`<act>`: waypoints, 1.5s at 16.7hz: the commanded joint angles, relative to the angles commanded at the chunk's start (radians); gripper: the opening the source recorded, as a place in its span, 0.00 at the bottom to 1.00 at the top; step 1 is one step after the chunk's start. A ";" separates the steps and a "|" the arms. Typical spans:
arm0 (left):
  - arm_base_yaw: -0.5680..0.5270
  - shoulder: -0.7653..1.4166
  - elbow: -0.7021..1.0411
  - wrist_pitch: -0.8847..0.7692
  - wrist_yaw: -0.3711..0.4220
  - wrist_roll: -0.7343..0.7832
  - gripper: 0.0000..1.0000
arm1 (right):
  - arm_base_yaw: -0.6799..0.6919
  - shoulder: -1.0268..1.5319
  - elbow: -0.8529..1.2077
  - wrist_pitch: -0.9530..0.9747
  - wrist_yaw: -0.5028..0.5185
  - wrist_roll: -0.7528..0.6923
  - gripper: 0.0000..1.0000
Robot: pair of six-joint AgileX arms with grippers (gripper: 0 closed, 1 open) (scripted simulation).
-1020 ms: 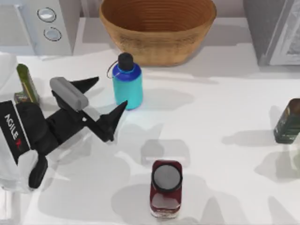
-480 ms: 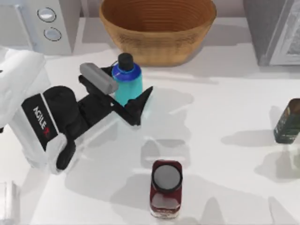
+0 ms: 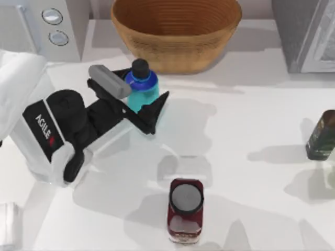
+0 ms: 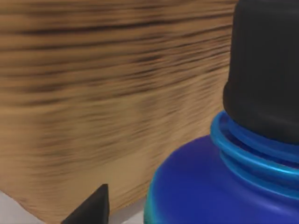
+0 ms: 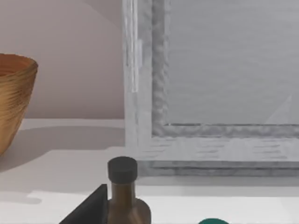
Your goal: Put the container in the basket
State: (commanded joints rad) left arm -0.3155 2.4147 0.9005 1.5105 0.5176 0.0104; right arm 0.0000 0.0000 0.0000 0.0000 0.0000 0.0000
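The container (image 3: 142,85), a cyan bottle with a blue shoulder and black cap, stands upright just in front of the wicker basket (image 3: 176,49). My left gripper (image 3: 145,84) is open and straddles it. One black finger (image 3: 156,109) shows at the bottle's right side, while the other is behind the bottle. In the left wrist view the bottle's shoulder (image 4: 219,186) is very close, with the basket wall (image 4: 93,93) right behind it. A dark fingertip (image 5: 91,205) of my right gripper shows in the right wrist view, with the basket (image 5: 14,93) far off.
A dark red jar (image 3: 185,209) stands at the front middle. A dark bottle (image 3: 320,135) stands at the right edge, and shows close by in the right wrist view (image 5: 122,186). A grey appliance with two knobs (image 3: 49,26) is at the back left, and a grey cabinet (image 3: 306,31) at the back right.
My left arm swung from the front left up to the bottle and brought its open fingers around it. In the last half second it only edged slightly closer.
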 joint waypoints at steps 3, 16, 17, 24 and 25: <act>0.000 0.000 0.000 0.000 0.000 0.000 0.70 | 0.000 0.000 0.000 0.000 0.000 0.000 1.00; 0.000 0.000 0.000 0.000 0.000 0.000 0.00 | 0.000 0.000 0.000 0.000 0.000 0.000 1.00; 0.000 0.000 0.000 0.000 0.000 0.000 0.00 | 0.000 0.000 0.000 0.000 0.000 0.000 1.00; -0.015 -0.037 -0.035 0.006 0.017 -0.009 0.00 | 0.000 0.000 0.000 0.000 0.000 0.000 1.00; -0.018 -0.069 -0.067 0.008 0.026 -0.013 0.00 | 0.000 0.000 0.000 0.000 0.000 0.000 1.00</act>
State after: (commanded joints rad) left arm -0.3340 2.3460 0.8339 1.5186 0.5433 -0.0025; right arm 0.0000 0.0000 0.0000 0.0000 0.0000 0.0000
